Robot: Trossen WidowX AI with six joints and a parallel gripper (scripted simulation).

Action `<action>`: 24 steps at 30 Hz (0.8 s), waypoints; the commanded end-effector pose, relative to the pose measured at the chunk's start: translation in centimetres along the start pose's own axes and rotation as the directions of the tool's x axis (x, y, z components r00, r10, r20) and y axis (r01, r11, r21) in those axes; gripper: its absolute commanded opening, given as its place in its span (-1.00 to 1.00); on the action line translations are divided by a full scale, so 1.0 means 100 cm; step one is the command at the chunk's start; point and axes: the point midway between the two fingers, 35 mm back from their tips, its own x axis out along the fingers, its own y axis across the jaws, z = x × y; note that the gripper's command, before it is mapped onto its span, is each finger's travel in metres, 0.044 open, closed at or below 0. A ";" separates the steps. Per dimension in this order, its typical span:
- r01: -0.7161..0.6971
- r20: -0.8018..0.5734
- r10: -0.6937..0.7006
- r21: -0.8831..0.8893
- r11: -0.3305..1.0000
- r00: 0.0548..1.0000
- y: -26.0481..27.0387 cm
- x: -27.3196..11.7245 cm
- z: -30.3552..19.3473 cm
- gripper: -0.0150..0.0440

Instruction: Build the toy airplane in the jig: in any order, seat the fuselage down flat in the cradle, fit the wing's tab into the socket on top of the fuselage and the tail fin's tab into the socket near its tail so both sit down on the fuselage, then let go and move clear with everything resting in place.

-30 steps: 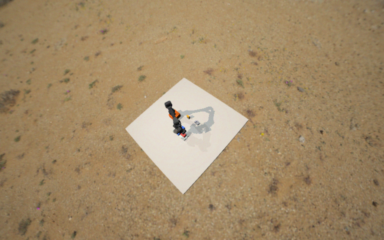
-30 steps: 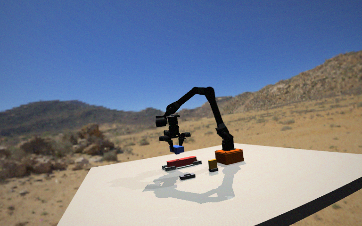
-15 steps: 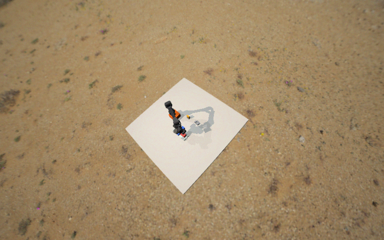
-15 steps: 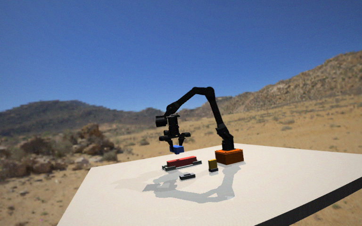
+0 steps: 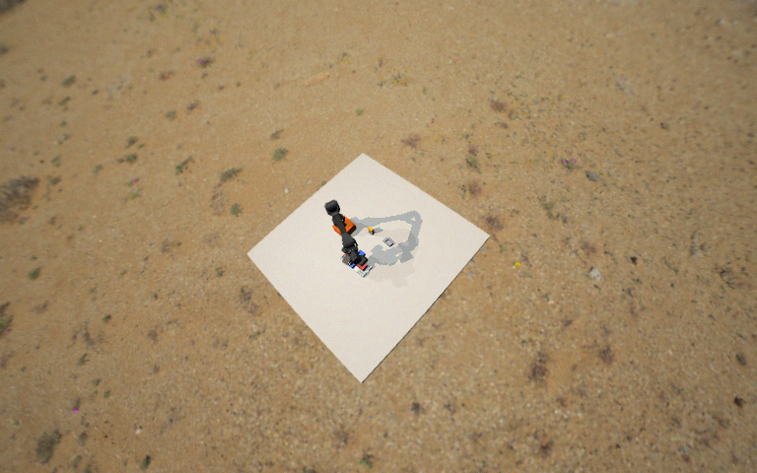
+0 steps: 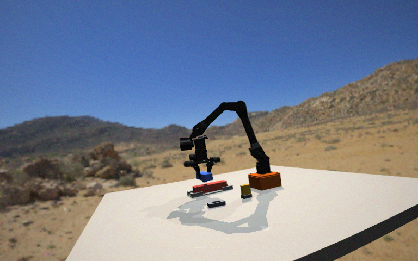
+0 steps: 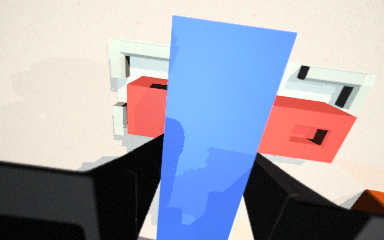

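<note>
- The black two-fingered claw (image 5: 356,259) (image 6: 204,175) (image 7: 204,144) is gripping the wing by its long sides, one finger against each; it points downward.
- Between its fingers is the wing, a long blue block (image 5: 362,253) (image 6: 206,175) (image 7: 225,90) with a smooth, broad top face. It is held level or nearly so, crosswise over the fuselage, with a gap visible beneath it.
- Below the claw lies the fuselage, a long red bar (image 5: 363,266) (image 6: 210,186) (image 7: 280,132), lengthwise in the cradle. The wing hides its middle in the wrist view; a rectangular socket (image 7: 317,136) shows near the end closer to the arm's base.
- Around the fuselage, under the claw, sits the jig, a low pale-grey cradle (image 5: 364,273) (image 6: 194,194) (image 7: 118,59) with raised corner pieces.
- Off to one side of the claw, lower down, a small dark-grey block (image 5: 388,241) (image 6: 216,204) with a recess in its top rests on the table.
- Between the claw and the arm's base, off to the side, the tail fin, a small yellow upright slab (image 5: 371,230) (image 6: 245,188), stands in a dark holder (image 6: 246,196), apart from the fuselage.
- Farther from the claw, the black jointed arm (image 5: 347,239) (image 6: 212,115) arches up and back to its boxy orange base (image 5: 350,226) (image 6: 264,182) (image 7: 372,201).
- Beneath everything spreads the square off-white tabletop (image 5: 363,334) (image 6: 147,240) (image 7: 40,30); sandy, scrub-dotted ground lies beyond.
</note>
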 end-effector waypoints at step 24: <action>0.002 -0.001 -0.002 0.000 1.000 1.000 -0.001 0.016 0.000 -0.35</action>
